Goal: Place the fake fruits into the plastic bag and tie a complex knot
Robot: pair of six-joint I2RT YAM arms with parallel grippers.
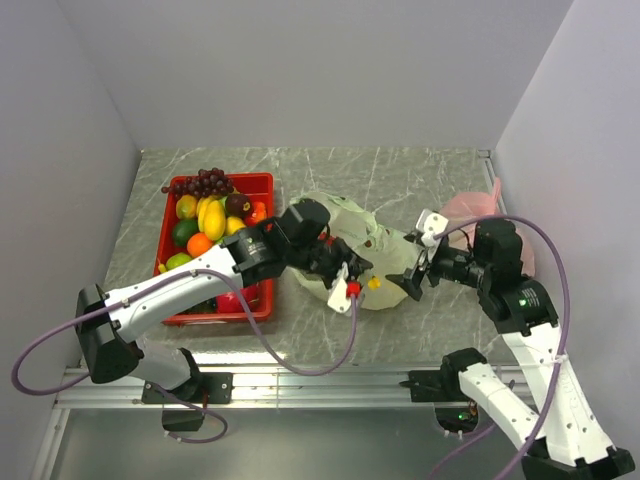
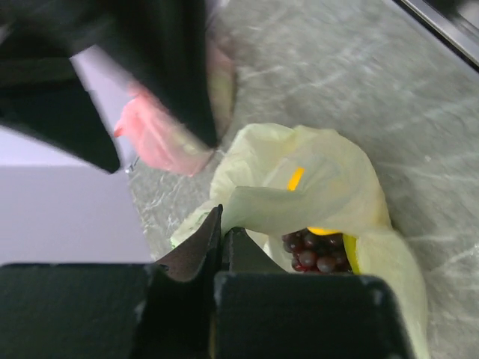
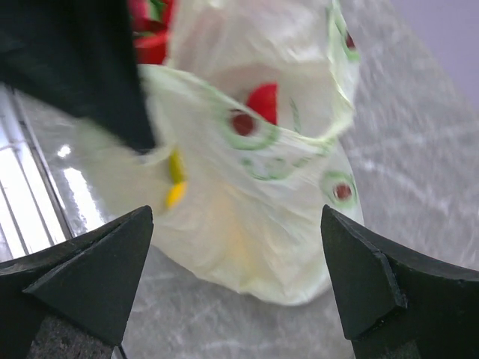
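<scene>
The pale-green plastic bag printed with avocados lies on the table between the arms. Its mouth faces my left gripper, which is shut with the bag's rim pinched at its tips. Inside the plastic bag I see purple grapes and something yellow. More fake fruits fill the red basket on the left. My right gripper stands wide open, and the bag's rounded bottom lies just beyond its fingers. In the top view the right gripper is at the bag's right end.
A pink bag lies behind the right arm near the right wall. Grapes hang over the basket's far rim. Walls close the table on the left, back and right. A metal rail runs along the near edge.
</scene>
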